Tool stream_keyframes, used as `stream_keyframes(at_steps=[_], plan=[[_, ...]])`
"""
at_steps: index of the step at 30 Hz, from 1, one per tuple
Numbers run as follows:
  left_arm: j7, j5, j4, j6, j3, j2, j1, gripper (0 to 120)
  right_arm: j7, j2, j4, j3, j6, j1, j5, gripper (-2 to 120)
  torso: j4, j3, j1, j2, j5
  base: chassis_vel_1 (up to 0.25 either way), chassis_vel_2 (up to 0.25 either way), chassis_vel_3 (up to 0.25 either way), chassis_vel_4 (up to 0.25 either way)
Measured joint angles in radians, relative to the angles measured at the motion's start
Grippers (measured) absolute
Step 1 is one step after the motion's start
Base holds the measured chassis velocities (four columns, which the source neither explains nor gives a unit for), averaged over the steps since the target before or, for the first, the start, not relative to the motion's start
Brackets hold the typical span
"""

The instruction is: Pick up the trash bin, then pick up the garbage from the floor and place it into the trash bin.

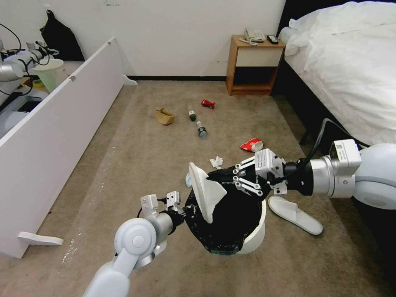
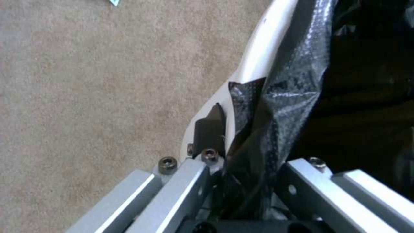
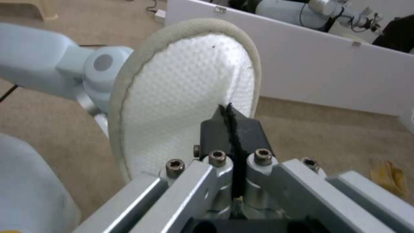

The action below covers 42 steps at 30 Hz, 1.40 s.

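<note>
At centre frame, the left gripper (image 1: 186,210) clamps the trash bin (image 1: 253,237) by its rim, seemingly tilting it toward the slipper (image 1: 205,190), which the right gripper (image 1: 218,176) pinches above the opening.

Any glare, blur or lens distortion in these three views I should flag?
Head view: wide-angle bowing at the edges; the trash bin's black liner reads as a featureless dark mass. Left wrist view: soft, with sheen on the liner beside the left gripper. Right wrist view: the slipper is fairly sharp, the right gripper bars too.
</note>
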Motion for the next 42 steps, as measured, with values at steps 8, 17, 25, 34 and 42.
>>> stream_keyframes(at_steps=[8, 17, 25, 34, 42], plan=[[-0.023, -0.030, -0.001, 0.000, -0.005, 0.000, -0.002, 2, -0.018, 0.009, -0.019, 0.000, 0.008, -0.050, -0.058, 0, 0.0000, 0.000, 0.000, 0.000, 0.0000, 0.000, 0.000, 0.000, 0.000], [-0.023, -0.032, -0.001, -0.001, -0.006, -0.002, -0.001, 2, -0.036, 0.023, -0.040, -0.001, 0.013, -0.089, -0.105, 0, 0.0000, 0.000, 0.000, 0.000, 0.0000, 0.000, 0.000, 0.000, 0.000], [-0.023, -0.032, -0.004, -0.001, -0.008, -0.002, 0.001, 2, -0.047, 0.024, -0.067, -0.002, 0.019, -0.138, -0.144, 0, 0.0000, 0.000, 0.000, 0.000, 0.0000, 0.000, 0.000, 0.000, 0.000], [-0.022, -0.035, -0.008, -0.002, -0.008, -0.009, 0.002, 2, -0.049, 0.014, -0.095, 0.002, 0.025, -0.175, -0.162, 5, 0.0001, 0.000, 0.000, 0.000, -0.0001, 0.000, 0.000, 0.000, 0.000], [-0.020, -0.031, -0.005, -0.002, -0.003, -0.030, 0.003, 2, -0.049, 0.008, -0.103, 0.003, 0.024, -0.200, -0.168, 35, 0.0000, 0.000, 0.000, 0.000, -0.0001, 0.000, 0.000, 0.000, 0.000]])
